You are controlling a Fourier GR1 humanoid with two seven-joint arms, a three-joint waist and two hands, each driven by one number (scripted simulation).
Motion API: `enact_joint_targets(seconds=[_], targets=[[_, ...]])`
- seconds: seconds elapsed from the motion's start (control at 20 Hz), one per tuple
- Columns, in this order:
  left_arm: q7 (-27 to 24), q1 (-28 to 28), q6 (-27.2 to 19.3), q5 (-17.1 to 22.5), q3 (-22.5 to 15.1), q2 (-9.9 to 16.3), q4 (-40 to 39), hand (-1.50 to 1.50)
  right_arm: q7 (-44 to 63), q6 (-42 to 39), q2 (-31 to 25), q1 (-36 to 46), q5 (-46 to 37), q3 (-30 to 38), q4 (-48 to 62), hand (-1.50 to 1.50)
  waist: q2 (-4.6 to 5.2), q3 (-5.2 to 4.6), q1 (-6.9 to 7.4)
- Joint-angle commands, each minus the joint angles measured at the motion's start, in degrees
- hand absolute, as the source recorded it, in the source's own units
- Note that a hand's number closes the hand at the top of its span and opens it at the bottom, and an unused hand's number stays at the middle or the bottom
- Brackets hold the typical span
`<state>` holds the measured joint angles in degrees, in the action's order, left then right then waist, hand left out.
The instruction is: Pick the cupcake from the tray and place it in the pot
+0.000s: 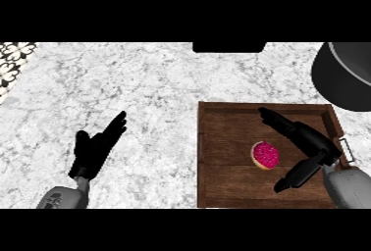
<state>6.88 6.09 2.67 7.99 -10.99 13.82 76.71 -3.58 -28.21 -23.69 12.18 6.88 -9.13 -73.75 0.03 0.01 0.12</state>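
While the cupcake (265, 155) lies tipped on its side near the middle of the wooden tray (217, 147), its pink sprinkled top facing the viewer, the right hand (319, 144) hangs over the tray's right half, just beside it. Seen from the head view, the right forearm (348, 188) comes in from the lower right corner, and the hand bends at the wrist so that its fingers (279, 120) stretch up and to the left toward the tray's far edge, while the thumb (297, 176) points down and to the left, below the cupcake. Fingers and thumb spread wide apart in a released pose, forming an open bracket around the right side of the cupcake; whether any part touches it cannot be told.

At the lower left of the same view, the left hand (94, 149) rests above the marble counter (145, 83), well apart from the tray, fingers straight and pointing up and to the right, holding nothing. Its grey forearm (62, 198) enters from the lower edge.

Beyond the tray's far right corner stands the dark pot (344, 78), cut off by the view's right edge.
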Motion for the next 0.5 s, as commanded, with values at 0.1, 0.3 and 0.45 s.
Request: enact_joint_targets(seconds=[0.1,0.3,0.45], targets=[[1.2,-4.6,-0.2,-2.8,-0.6,-1.3,5.1,0.00,2.6,-1.4,3.9,-4.3,-0.1,0.5,-1.6,-1.50,-0.12,-0.01,-0.13],[2.0,-1.8,0.7,-2.4,1.2,-1.4,4.3,0.00,-8.0,-2.9,5.4,0.6,-4.7,1.7,13.8,-1.50,0.01,0.03,0.23],[0.6,-0.1,3.2,-1.3,2.5,-0.3,0.8,0.00,-15.7,2.3,5.9,1.9,-15.6,-4.2,12.3,1.50,0.11,0.05,0.55]])
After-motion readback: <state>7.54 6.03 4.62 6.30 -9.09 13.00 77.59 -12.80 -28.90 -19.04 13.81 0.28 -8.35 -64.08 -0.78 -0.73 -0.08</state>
